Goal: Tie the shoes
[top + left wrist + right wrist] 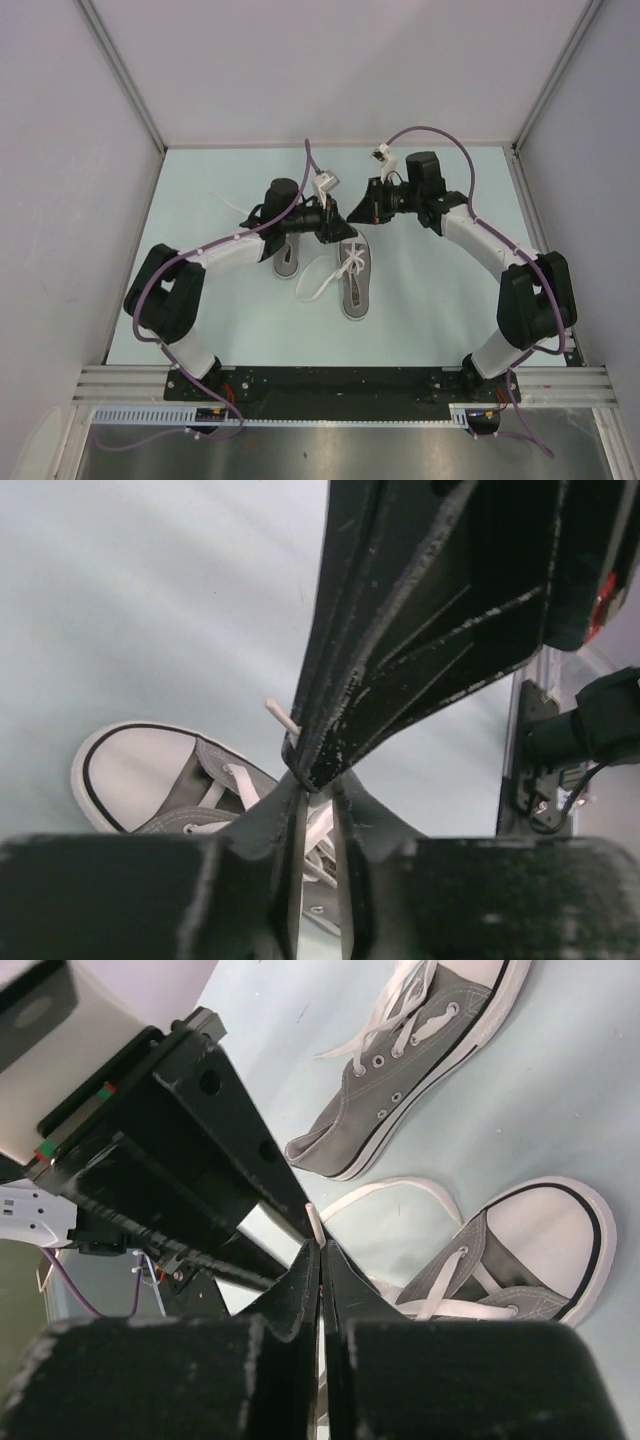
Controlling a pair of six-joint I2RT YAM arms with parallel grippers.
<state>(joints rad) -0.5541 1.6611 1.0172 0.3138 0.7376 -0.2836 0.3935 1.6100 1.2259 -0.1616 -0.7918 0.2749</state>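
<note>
**Lace end held where the two grippers meet, over the right-hand sneaker**

The left gripper (315, 825) shows only a narrow slit between its jaws, and I cannot tell if they pinch anything. The grey sneaker (356, 288) lies just below, its length running near to far. The right gripper (321, 1260) is closed on a white lace (313, 1220). Its tips meet the left slit, so the lace end is right at the left jaws.

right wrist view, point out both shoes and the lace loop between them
lower shoe (545, 1235), right wrist view, on its white toe cap
upper shoe (385, 1100), right wrist view, on its grey side
lace loop (400, 1184), right wrist view, on its upper strand
</note>
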